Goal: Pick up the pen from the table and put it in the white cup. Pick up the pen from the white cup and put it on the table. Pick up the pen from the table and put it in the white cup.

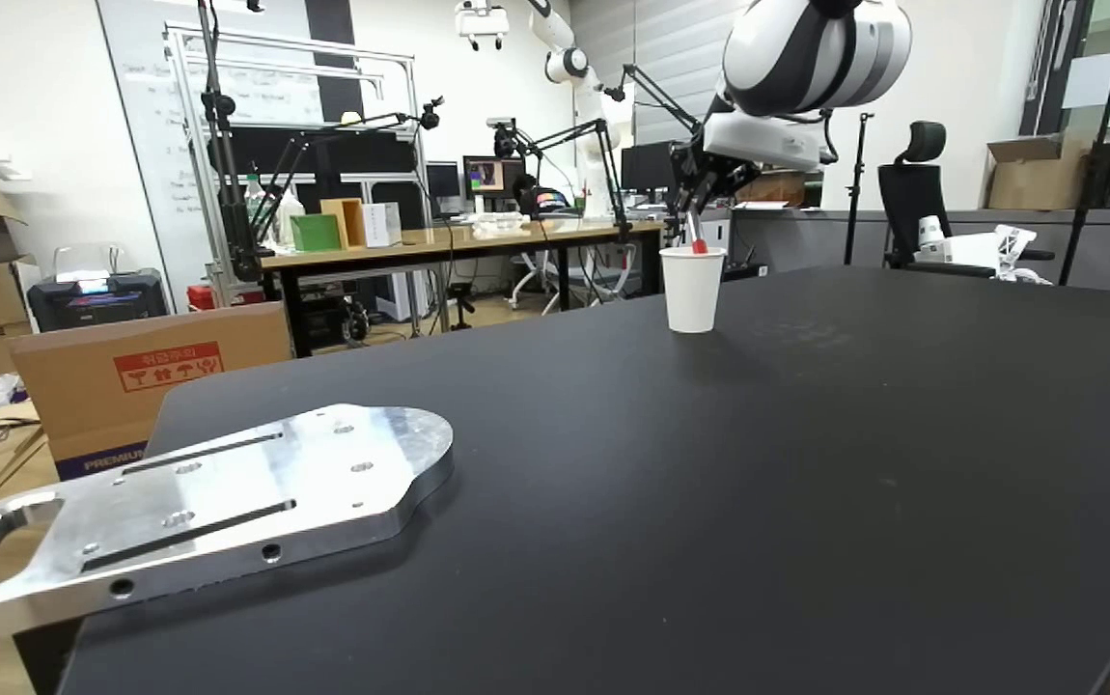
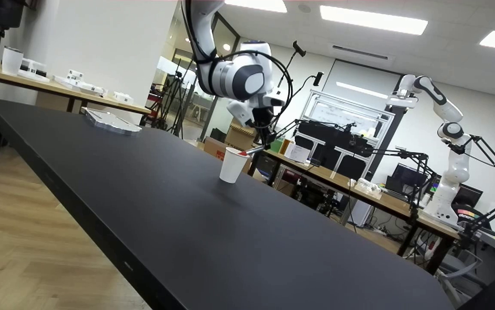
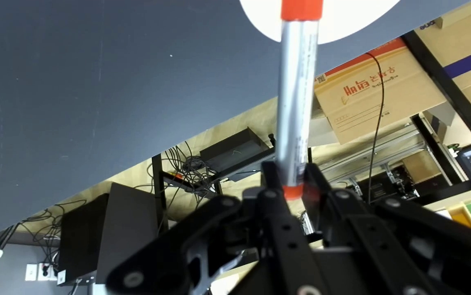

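Near one edge of the desk (image 1: pixel 806 483) stood the white cup (image 1: pixel 692 297), the red end of the tilted pen (image 3: pixel 297 98) at its rim. Only the exterior views showed a metal plate (image 1: pixel 246 473) near a corner; only the wrist view clearly showed the claw (image 3: pixel 292 176), fingers (image 3: pixel 271 176) nearly together, pinching the pen's upper end.

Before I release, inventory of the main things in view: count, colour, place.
table: one, black, foreground of both exterior views
white cup: one, white, upright on the table
pen: one, silver with red ends, lower end at the cup's mouth
metal plate: one, silver, overhanging the table's edge
cardboard boxes: several, brown, off the table
second arm: one, white and black, background
robot arm: one, white and black, above cup level
gripper: one, black, shut on the pen
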Controlling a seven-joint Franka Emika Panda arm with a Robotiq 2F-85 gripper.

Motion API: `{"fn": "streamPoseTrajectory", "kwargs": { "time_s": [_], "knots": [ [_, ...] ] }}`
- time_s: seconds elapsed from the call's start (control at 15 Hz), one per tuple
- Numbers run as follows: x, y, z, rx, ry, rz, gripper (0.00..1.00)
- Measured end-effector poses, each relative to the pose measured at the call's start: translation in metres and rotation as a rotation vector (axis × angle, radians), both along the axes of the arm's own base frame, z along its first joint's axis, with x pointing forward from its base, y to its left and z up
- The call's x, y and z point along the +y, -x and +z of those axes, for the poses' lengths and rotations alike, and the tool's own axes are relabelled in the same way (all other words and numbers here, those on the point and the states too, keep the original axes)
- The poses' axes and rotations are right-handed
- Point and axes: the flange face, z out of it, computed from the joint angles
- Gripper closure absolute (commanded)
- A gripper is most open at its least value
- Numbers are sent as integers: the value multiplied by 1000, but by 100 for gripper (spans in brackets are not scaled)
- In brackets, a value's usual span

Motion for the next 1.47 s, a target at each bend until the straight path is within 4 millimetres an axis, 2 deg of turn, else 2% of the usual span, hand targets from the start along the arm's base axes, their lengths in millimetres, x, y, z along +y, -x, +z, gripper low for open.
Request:
{"fn": "streamPoseTrajectory", "kwargs": {
  "time_s": [1.47],
  "knots": [
    [15,3,-12,21,-21,26,95]
  ]
}}
